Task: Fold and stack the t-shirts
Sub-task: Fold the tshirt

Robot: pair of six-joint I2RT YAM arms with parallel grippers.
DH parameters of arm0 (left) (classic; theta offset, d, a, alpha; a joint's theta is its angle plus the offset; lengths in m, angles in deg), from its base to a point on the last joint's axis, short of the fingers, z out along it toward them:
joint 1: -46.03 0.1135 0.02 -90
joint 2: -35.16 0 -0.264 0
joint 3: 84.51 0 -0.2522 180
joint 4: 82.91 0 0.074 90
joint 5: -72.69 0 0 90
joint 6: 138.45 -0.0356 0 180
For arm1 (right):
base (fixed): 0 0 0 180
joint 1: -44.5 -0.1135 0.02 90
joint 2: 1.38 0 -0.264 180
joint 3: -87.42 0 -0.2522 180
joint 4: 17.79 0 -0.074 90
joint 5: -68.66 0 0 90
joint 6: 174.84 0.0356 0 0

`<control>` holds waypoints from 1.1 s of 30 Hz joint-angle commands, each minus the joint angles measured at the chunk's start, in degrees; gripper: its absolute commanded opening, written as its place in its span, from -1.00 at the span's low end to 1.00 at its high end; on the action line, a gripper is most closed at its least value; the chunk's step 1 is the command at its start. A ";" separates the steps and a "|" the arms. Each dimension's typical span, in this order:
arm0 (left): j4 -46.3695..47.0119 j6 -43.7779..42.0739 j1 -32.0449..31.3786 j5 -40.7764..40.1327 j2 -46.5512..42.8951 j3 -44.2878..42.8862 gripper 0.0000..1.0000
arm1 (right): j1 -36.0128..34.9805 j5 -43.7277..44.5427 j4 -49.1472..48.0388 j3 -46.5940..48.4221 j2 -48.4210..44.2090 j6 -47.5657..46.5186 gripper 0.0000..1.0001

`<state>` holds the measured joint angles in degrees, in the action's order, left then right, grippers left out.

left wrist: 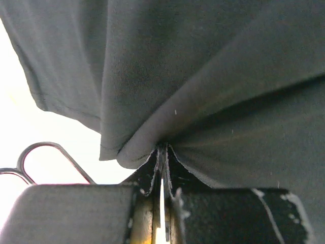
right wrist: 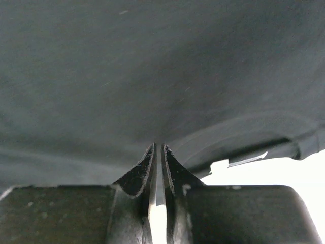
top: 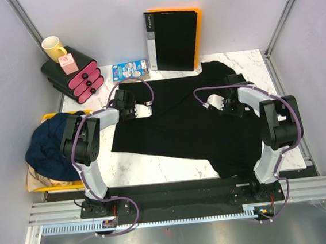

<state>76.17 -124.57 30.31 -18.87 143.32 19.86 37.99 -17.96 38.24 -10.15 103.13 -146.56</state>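
A black t-shirt (top: pixel 181 126) lies spread over the marble table, with one sleeve at the far right. My left gripper (top: pixel 149 106) is at the shirt's far left part and is shut on a fold of it. In the left wrist view the jaws (left wrist: pixel 163 148) pinch bunched black cloth (left wrist: pixel 203 76). My right gripper (top: pixel 208 102) is at the shirt's far right part. In the right wrist view it (right wrist: pixel 158 147) is closing at the black cloth (right wrist: pixel 152 66). A dark navy t-shirt (top: pixel 52 141) lies heaped on a tan one (top: pixel 38 177) at the left.
The heaped shirts sit in a yellow tray (top: pixel 48 117) off the table's left edge. A black binder with an orange back (top: pixel 172 39) stands at the far wall. A black and pink organiser (top: pixel 75 78) with a yellow mug (top: pixel 54 49), and a blue packet (top: pixel 130 70), are at the far left.
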 commanded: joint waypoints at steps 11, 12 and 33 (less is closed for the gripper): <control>2.50 -1.93 2.89 -10.30 7.68 -2.47 -0.97 | 1.58 9.80 -20.87 9.81 15.98 4.23 -1.00; 3.11 -2.02 3.07 -12.13 8.64 -2.64 -0.97 | 1.75 10.85 -22.21 10.69 16.86 4.58 -1.00; -1.10 2.91 5.44 -4.51 -12.78 -1.69 -0.55 | 1.93 1.39 -0.18 12.46 -3.05 -4.98 0.17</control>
<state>77.31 -123.48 36.01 -29.98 142.53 17.24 39.85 -10.51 28.36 2.20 110.63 -148.31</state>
